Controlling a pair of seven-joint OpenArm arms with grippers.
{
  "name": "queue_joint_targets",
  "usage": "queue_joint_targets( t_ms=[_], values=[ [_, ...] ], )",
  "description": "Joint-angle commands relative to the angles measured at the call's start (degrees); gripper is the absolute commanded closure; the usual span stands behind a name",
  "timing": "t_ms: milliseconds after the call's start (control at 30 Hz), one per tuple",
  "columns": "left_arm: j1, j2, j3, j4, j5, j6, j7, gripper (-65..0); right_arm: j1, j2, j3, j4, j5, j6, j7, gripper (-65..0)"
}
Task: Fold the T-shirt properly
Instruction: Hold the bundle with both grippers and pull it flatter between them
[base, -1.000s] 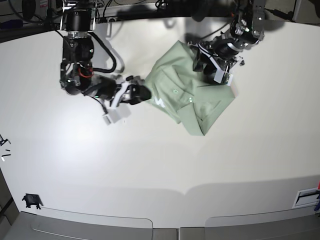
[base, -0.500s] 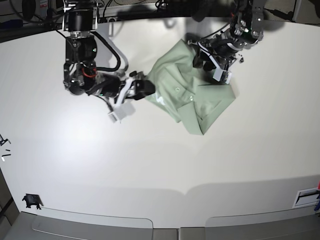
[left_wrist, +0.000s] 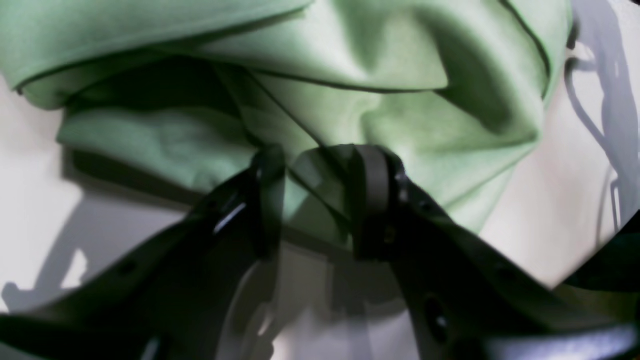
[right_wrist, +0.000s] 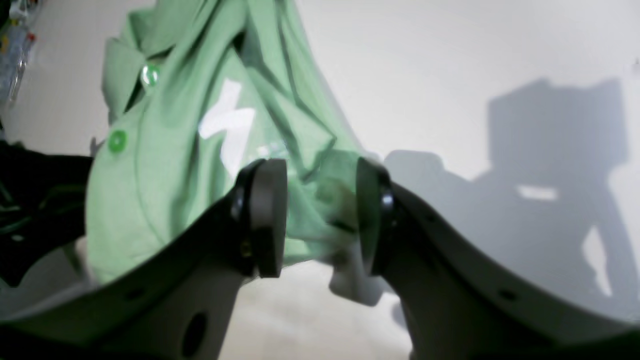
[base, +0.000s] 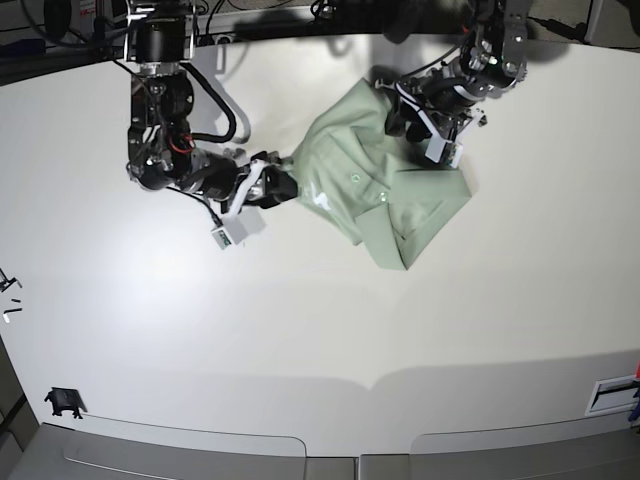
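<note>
The left gripper (left_wrist: 317, 200) is open over a fold of the T-shirt (base: 385, 190). The right gripper (right_wrist: 320, 220) straddles the shirt's edge, jaws partly apart; whether it grips, I cannot tell.

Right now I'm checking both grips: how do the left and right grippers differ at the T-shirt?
The left gripper works at the far folded edge of the T-shirt; the right gripper is at the collar-side edge near the buttons. The left's pads look dark, and so do the right's. Both have cloth between their jaws above the white table.

overhead base, two close wrist views
</note>
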Motion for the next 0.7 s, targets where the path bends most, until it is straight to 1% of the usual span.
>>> queue_joint_targets(
  t_ms=[0, 100, 167, 267, 333, 433, 600, 667],
  values=[
    [-0.3, 0.0, 0.0, 1.0, -0.8, -0.7, -1.1, -20.5, 1.1, 0.4, -0.4, 0.9, 1.4, 0.4, 1.3, -21.4],
    [-0.3, 0.0, 0.0, 1.0, -0.8, -0.7, -1.1, -20.5, 1.2, 0.4, -1.5, 0.0, 1.3, 0.4, 2.2, -21.4],
    [-0.3, 0.0, 0.0, 1.0, -0.8, -0.7, -1.2, -20.5, 1.2, 0.4, -1.5, -1.4, -0.2, 0.4, 3.7, -21.4],
    [-0.3, 0.0, 0.0, 1.0, -0.8, -0.7, -1.2, -20.5, 1.1, 0.4, -1.5, -3.5, -1.3, 0.4, 4.0, -20.8],
    [-0.3, 0.0, 0.0, 1.0, -0.8, -0.7, -1.2, -20.5, 0.9, 0.4, -1.5, -3.9, -1.2, 0.4, 3.9, -15.2],
    [-0.5, -0.1, 0.0, 1.0, -0.7, -0.7, -1.3, -20.5, 1.0, 0.4, -1.5, -3.9, -0.1, 0.4, 3.9, -0.5],
    [-2.2, -0.5, -0.4, 1.0, 4.7, -0.6, -1.8, -20.5, 1.0, 0.5, -1.5, -3.9, 0.3, 0.4, 3.4, 0.0],
    [-2.9, -0.5, -1.3, 1.0, 4.8, -0.6, -2.1, -20.5, 1.0, 0.4, -1.5, -3.9, 0.3, 0.4, 3.2, 0.0]
  ],
)
